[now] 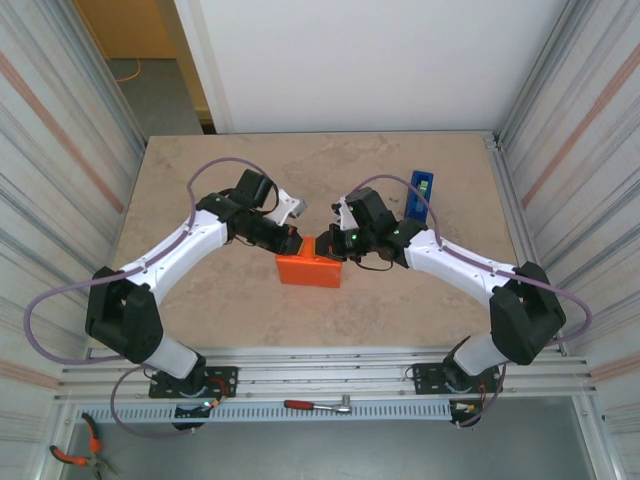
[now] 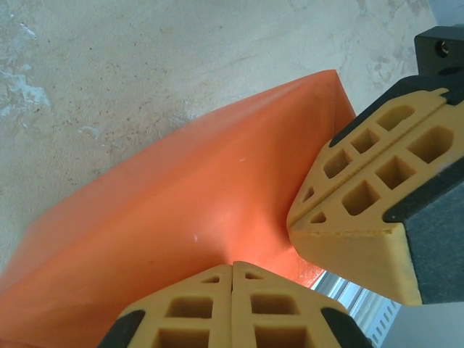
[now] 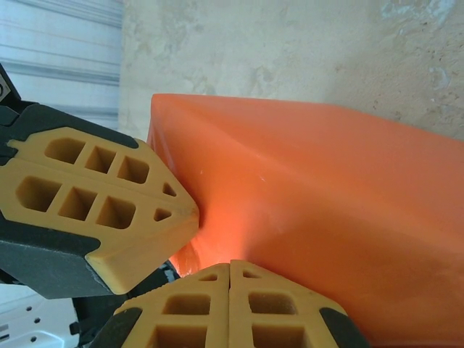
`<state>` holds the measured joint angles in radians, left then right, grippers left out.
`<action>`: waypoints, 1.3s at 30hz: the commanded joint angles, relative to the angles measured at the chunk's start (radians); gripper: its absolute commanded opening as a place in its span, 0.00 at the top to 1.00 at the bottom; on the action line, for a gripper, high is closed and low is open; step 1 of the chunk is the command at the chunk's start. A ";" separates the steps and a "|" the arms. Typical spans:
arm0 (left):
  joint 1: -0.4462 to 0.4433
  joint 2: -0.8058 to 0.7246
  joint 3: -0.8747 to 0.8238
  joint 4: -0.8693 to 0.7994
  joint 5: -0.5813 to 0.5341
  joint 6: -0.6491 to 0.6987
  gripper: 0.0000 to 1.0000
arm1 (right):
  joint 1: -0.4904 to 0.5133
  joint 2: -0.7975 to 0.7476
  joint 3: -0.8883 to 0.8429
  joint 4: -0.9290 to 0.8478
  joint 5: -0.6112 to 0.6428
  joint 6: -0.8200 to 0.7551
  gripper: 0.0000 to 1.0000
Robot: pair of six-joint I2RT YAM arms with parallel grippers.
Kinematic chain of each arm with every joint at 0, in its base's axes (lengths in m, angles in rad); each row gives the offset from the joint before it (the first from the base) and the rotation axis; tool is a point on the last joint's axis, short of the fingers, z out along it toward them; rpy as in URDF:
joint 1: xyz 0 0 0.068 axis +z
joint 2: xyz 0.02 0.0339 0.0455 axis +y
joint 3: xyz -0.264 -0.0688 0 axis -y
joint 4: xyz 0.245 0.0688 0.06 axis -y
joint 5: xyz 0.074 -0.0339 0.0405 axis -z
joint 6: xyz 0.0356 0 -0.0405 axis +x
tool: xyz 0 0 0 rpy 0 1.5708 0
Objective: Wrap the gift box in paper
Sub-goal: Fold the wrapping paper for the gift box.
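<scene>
The orange paper [image 1: 309,270] lies folded over into a boxy parcel at the middle of the table; the gift box is hidden under it. My left gripper [image 1: 293,241] and right gripper [image 1: 331,243] meet tip to tip over the parcel's far top edge. In the left wrist view my left gripper [image 2: 232,265] is shut, its tips touching the paper [image 2: 174,210], with the right gripper's fingers [image 2: 362,210] close at the right. The right wrist view has my right gripper [image 3: 230,263] shut against the paper [image 3: 326,210], beside the left gripper's fingers [image 3: 94,203]. No paper shows between either pair of jaws.
A blue tape dispenser [image 1: 421,195] stands on the table behind the right arm. Corrugated walls close in both sides. A ratchet tool [image 1: 318,405] lies on the front rail and pliers [image 1: 75,455] sit at the bottom left, off the table.
</scene>
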<state>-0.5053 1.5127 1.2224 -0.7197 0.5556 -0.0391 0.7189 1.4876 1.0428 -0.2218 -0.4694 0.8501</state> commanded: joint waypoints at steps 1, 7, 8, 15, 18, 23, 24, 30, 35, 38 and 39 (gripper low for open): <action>-0.001 0.003 -0.022 -0.040 -0.027 -0.023 1.00 | 0.016 0.015 -0.044 -0.071 0.044 -0.043 1.00; 0.047 -0.025 0.057 -0.032 0.062 -0.054 1.00 | 0.016 0.023 -0.063 -0.083 0.060 -0.085 1.00; 0.054 -0.030 0.073 -0.034 0.073 -0.055 1.00 | 0.017 0.023 -0.064 -0.087 0.065 -0.090 1.00; 0.063 -0.021 0.165 -0.113 0.075 -0.003 1.00 | 0.017 0.026 -0.066 -0.109 0.092 -0.131 1.00; 0.064 -0.012 0.169 -0.126 0.080 0.011 1.00 | 0.014 0.026 -0.069 -0.112 0.097 -0.136 1.00; 0.043 -0.008 0.154 -0.149 0.063 0.042 1.00 | 0.010 0.033 -0.067 -0.108 0.093 -0.135 1.00; 0.037 -0.008 0.148 -0.152 0.054 0.048 1.00 | 0.010 0.033 -0.067 -0.107 0.094 -0.134 1.00; -0.001 -0.002 0.119 -0.150 0.005 0.062 1.00 | 0.013 0.037 -0.071 -0.103 0.092 -0.131 1.00; -0.021 0.003 0.093 -0.153 -0.043 0.069 1.00 | 0.012 0.031 -0.075 -0.097 0.095 -0.123 1.00; -0.025 -0.002 0.062 -0.142 -0.066 0.064 1.00 | 0.012 0.027 -0.074 -0.098 0.097 -0.121 1.00; -0.024 -0.004 0.052 -0.137 -0.073 0.064 1.00 | 0.011 0.027 -0.072 -0.097 0.095 -0.121 1.00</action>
<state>-0.5247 1.5146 1.3064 -0.8417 0.5205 0.0040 0.7208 1.4811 1.0245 -0.1833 -0.4366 0.7471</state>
